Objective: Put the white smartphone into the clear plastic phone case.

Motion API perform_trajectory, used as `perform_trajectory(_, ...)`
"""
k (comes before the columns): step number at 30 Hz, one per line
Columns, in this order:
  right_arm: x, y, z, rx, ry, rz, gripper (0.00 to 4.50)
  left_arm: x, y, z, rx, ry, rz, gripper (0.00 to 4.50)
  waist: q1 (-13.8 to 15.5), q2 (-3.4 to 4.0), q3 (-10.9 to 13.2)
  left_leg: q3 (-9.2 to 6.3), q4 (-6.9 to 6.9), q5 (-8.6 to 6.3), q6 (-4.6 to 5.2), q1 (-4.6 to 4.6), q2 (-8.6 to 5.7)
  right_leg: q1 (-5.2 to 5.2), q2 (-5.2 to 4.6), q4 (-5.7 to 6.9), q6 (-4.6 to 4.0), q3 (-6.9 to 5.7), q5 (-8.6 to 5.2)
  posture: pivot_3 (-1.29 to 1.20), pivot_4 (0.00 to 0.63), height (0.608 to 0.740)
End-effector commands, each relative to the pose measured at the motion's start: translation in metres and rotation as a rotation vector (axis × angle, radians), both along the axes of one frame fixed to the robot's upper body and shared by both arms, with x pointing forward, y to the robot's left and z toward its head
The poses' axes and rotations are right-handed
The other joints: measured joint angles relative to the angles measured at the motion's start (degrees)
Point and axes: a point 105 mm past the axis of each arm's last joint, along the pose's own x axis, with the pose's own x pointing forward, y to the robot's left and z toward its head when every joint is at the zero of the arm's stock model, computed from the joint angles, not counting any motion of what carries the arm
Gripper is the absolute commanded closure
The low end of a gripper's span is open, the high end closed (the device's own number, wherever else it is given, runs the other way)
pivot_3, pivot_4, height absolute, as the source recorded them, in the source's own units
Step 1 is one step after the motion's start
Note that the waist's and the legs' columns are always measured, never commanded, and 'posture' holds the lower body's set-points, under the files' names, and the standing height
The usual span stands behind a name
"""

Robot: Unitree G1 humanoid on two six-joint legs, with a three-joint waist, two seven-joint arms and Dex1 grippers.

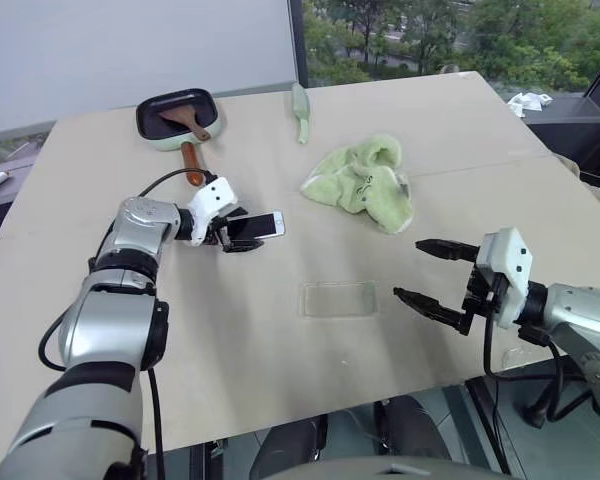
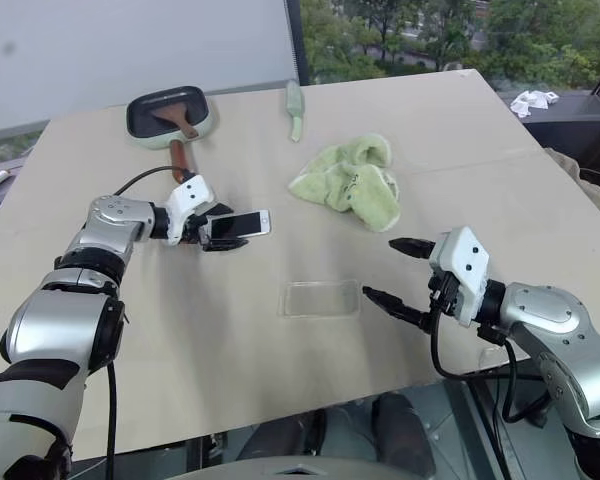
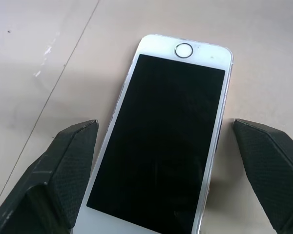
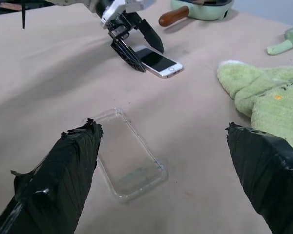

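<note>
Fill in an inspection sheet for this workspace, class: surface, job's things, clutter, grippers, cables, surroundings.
Surface: beige table, bare in front.
Job's things: white smartphone flat, screen up; clear plastic phone case lying empty, apart from it.
Clutter: green cloth, pan with spatula, pale green utensil.
Grippers: left gripper straddles the phone, jaws open, not gripping; right gripper open, beside the case.
Cables: black cable at left wrist.
Surroundings: window with trees behind.
</note>
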Motion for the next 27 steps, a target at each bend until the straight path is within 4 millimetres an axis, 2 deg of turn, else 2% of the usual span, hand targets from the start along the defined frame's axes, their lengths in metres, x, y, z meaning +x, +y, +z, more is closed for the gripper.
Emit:
perform_trajectory(1, -0.003, 0.001, 0.016, 0.007, -0.064, 0.007, 0.0, -0.016, 0.019, -0.029, 0.069, 0.131, 0.05, 1.56, 0.0, 0.0, 0.0, 0.0, 0.0, -0.04, 0.07, 0.03, 0.0, 0.03, 0.01, 0.0, 0.0, 0.0, 0.0, 0.0, 0.15, 0.74)
perform_trajectory(8, -0.001, 0.004, 0.019, 0.023, -0.068, 0.02, 0.0, -0.019, 0.016, -0.03, 0.036, 0.151, 0.037, 1.57, 0.0, -0.01, 0.0, 0.01, 0.01, 0.08, -0.14, 0.03, 0.0, 0.04, -0.01, 0.0, 0.0, 0.01, 0.0, 0.0, 0.15, 0.74)
perform_trajectory(14, 0.0, 0.004, 0.018, 0.024, -0.069, 0.027, 0.0, -0.015, 0.009, -0.016, -0.027, 0.102, -0.003, 1.57, 0.0, -0.01, 0.0, 0.0, 0.0, 0.08, -0.14, -0.04, 0.0, -0.01, -0.01, -0.05, 0.01, 0.01, 0.0, 0.0, 0.15, 0.74)
perform_trajectory(22, 0.003, 0.004, 0.012, 0.011, -0.055, 0.026, 0.0, -0.024, -0.029, 0.01, -0.109, 0.068, -0.303, 1.57, 0.5, -0.04, 0.0, -0.09, 0.0, 0.05, -0.1, -0.28, -0.03, -0.07, -0.02, -0.28, 0.02, -0.11, 0.0, 0.0, 0.15, 0.74)
perform_trajectory(27, 0.005, 0.006, 0.01, 0.011, -0.054, 0.026, 0.0, -0.036, -0.078, 0.028, -0.165, 0.017, -0.545, 1.57, 0.9, -0.05, 0.0, -0.26, 0.09, 0.05, -0.09, -0.67, -0.05, -0.28, -0.08, -0.38, 0.02, -0.24, 0.01, 0.0, 0.15, 0.74)
